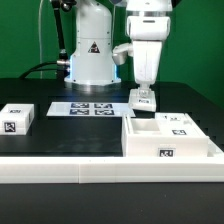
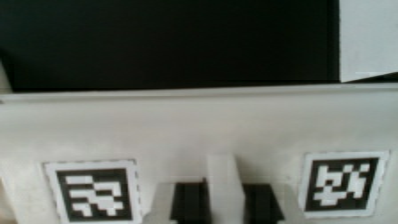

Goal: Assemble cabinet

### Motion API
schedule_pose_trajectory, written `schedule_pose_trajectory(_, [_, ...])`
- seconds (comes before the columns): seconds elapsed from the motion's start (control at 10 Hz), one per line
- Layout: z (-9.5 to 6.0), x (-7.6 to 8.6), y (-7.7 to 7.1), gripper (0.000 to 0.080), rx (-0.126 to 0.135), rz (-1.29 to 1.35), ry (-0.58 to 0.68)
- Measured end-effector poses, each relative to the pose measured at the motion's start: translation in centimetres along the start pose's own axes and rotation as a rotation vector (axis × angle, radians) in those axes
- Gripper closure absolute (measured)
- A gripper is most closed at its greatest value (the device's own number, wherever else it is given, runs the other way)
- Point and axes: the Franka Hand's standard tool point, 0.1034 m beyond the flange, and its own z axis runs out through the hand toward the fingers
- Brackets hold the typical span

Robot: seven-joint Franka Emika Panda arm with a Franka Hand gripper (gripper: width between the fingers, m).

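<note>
The cabinet point(image 1: 170, 140), a large open white box with tags on its front and top, stands at the front of the exterior view's right. My gripper point(image 1: 143, 88) hangs just behind it and is shut on a small white tagged panel point(image 1: 143, 99), held roughly flat above the table surface. In the wrist view the panel point(image 2: 196, 125) fills the lower half with two tags on it. My dark fingers point(image 2: 185, 205) stand on either side of a white rib on the panel.
The marker board point(image 1: 85, 107) lies flat in the middle, in front of the arm's base point(image 1: 90, 60). A small white tagged block point(image 1: 17, 118) sits at the exterior view's left. A white table edge point(image 1: 60, 170) runs along the front.
</note>
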Motion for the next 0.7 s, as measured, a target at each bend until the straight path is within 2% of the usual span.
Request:
schedule_pose_trajectory(0.1, [-0.32,-0.32,0.14,0.0729,0.001,0.005,-0.006])
schedule_pose_trajectory(0.5, [0.04,-0.29,0.08,0.0729,0.007,0.006,-0.004])
schedule_pose_trajectory(0.7, [0.67,-0.13,0.77,0.0729,0.015,0.014,0.003])
